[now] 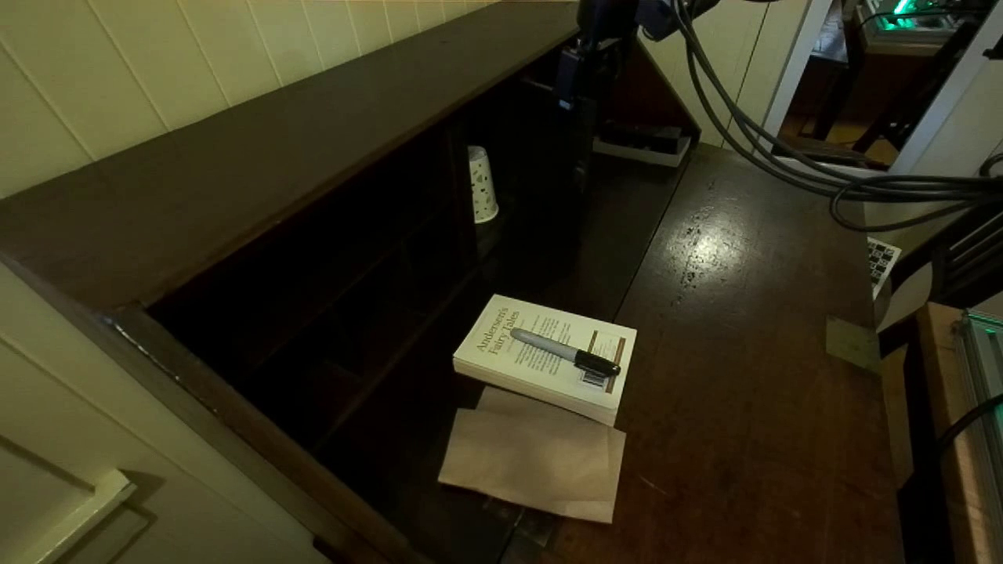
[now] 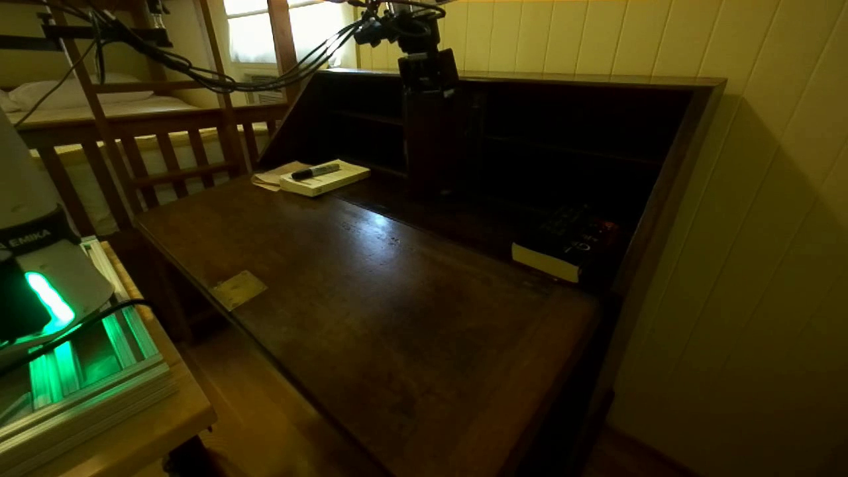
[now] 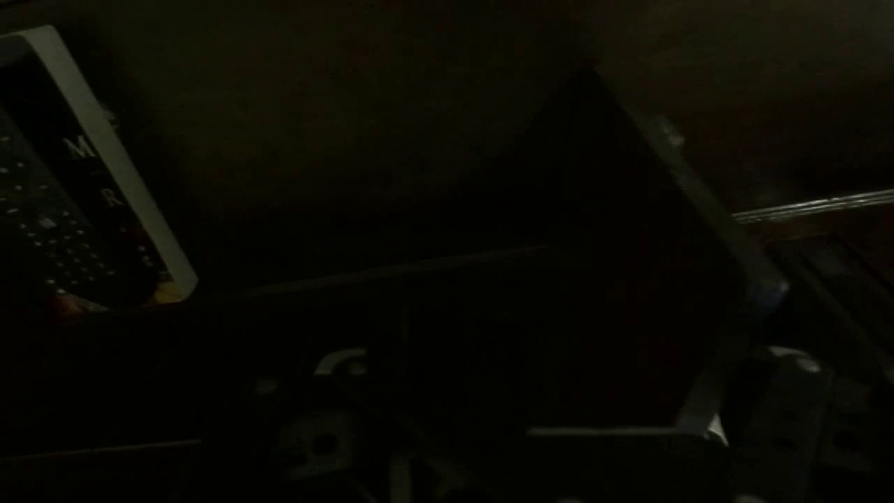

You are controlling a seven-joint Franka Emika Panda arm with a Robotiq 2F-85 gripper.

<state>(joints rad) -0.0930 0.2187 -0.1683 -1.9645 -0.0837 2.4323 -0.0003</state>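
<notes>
Nearest the wrist camera, see the black two-fingered robot gripper (image 3: 564, 370), with jaws spread wide apart and nothing visibly clamped. Find the dark brown upright wooden panel (image 2: 434, 142), perhaps a small door, at six o'clock below the gripper in an exterior view; in the wrist view, note its edge slanting down toward the finger (image 3: 786, 391) near four o'clock. To work well, keep both fingers square to that edge, move gently, and follow any swing of the panel rather than force it. Stay clear of the thick black book (image 2: 563, 245) with pale pages, at five o'clock in an exterior view, and of the white paperback (image 1: 533, 368) bearing a grey-and-black marker (image 1: 548, 345). Cannot tell touch from bare gap between finger and panel in the murky wrist view. Can barely make out the unlit shelves (image 2: 576, 149), and see no hinge. Lose part of the black book beyond the wrist frame, toward ten o'clock.
</notes>
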